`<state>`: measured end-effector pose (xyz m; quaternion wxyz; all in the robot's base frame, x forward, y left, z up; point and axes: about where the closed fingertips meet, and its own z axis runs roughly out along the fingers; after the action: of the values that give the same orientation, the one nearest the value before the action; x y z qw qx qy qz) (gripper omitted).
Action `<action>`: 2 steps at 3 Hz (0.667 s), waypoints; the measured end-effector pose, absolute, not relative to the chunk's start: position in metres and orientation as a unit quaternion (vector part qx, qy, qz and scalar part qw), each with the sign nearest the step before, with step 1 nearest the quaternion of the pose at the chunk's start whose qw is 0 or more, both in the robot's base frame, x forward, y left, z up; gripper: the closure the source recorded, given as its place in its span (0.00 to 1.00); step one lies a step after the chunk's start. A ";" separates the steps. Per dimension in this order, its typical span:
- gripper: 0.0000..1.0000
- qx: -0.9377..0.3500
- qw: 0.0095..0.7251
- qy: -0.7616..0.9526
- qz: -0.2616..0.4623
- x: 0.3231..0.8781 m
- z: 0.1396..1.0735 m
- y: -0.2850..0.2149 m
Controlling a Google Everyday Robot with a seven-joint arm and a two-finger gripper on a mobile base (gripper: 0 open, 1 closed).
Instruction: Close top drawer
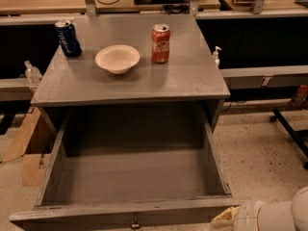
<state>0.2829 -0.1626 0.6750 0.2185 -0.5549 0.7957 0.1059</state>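
Note:
The top drawer (130, 211) of the grey cabinet is pulled far out toward me and is empty inside. Its front panel runs along the bottom edge of the view, with the small dark knob (135, 222) at its centre. My gripper (224, 221) comes in from the bottom right, its pale tip right at the drawer front's right end, on the white arm (274, 215).
On the cabinet top (187, 81) stand a blue can (68, 38) at the back left, a white bowl (118, 58) in the middle and a red cola can (160, 43). Cardboard (30, 146) lies on the floor at left. A dark chair leg (291, 131) is at right.

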 end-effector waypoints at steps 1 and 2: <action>1.00 -0.564 0.203 0.789 0.135 0.279 0.631 -0.144; 1.00 -0.575 0.200 0.778 0.154 0.287 0.602 -0.131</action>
<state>0.2866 -0.1313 0.6016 0.1996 -0.5748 0.7785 0.1540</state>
